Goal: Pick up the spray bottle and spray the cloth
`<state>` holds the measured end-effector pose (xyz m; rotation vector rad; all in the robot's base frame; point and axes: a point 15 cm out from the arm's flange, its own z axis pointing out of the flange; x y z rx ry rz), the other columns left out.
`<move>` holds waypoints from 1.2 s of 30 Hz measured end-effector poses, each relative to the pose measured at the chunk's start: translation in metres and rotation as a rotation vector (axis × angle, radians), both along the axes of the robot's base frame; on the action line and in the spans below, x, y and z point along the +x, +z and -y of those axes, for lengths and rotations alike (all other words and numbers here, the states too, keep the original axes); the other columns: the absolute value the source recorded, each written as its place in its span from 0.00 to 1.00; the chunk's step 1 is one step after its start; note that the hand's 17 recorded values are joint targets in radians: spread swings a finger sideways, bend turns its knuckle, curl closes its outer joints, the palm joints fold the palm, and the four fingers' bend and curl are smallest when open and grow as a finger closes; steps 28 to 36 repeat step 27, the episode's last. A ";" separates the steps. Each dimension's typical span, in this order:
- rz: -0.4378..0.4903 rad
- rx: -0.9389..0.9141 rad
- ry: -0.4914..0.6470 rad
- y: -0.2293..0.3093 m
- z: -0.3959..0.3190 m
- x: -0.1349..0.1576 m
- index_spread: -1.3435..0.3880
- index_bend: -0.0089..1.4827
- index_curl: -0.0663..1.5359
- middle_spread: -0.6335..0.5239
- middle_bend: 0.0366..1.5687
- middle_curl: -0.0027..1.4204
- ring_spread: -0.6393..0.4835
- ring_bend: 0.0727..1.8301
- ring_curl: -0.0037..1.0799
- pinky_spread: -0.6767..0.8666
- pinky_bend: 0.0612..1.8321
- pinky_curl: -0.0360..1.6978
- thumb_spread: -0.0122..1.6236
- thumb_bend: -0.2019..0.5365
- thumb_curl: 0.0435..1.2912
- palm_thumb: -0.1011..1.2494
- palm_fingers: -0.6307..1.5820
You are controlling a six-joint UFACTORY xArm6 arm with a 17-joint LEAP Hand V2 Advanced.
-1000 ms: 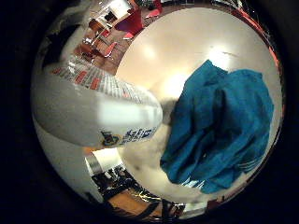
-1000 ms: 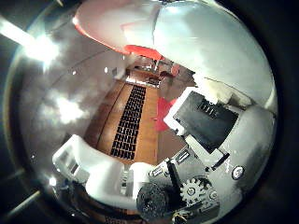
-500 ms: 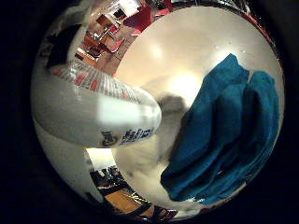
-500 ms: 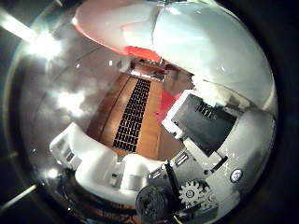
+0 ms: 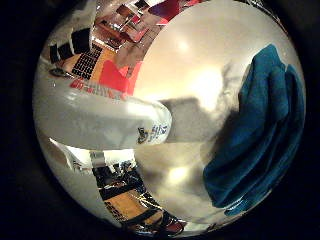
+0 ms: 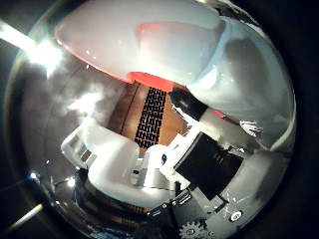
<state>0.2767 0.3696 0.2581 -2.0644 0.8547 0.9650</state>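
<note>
The white spray bottle (image 5: 100, 125) fills much of the little finger side palm view, close to my palm and held above the table. The blue cloth (image 5: 262, 125) lies crumpled on the round white table (image 5: 195, 50), away from the bottle's bottom end. In the thumb side palm view the bottle's white upper part (image 6: 179, 45) with a red band (image 6: 150, 78) fills the top of the picture. My right hand (image 6: 189, 164) has its white and black fingers curled close against the bottle.
Beyond the table's edge there are chairs and red furniture (image 5: 125, 20) in the room. The thumb side palm view shows a wooden floor with a dark grid mat (image 6: 152, 112) far below.
Both views have shifted, so the hand has turned with the bottle. The cloth now sits nearer the view's edge. The fingers have come in closer below the bottle's head.
</note>
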 end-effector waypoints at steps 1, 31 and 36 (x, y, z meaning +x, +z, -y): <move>0.003 0.001 0.000 0.001 0.000 0.000 0.54 0.13 0.39 0.41 0.58 0.41 0.31 0.62 0.54 0.11 0.48 0.51 0.66 0.24 0.32 0.56 0.52; 0.159 -0.077 -0.098 0.048 0.111 0.046 0.61 0.12 0.29 0.49 0.32 0.33 0.48 0.34 0.38 0.61 0.22 0.36 0.63 0.24 0.23 0.53 0.38; 0.159 -0.077 -0.098 0.048 0.111 0.046 0.61 0.12 0.29 0.49 0.32 0.33 0.48 0.34 0.38 0.61 0.22 0.36 0.63 0.24 0.23 0.53 0.38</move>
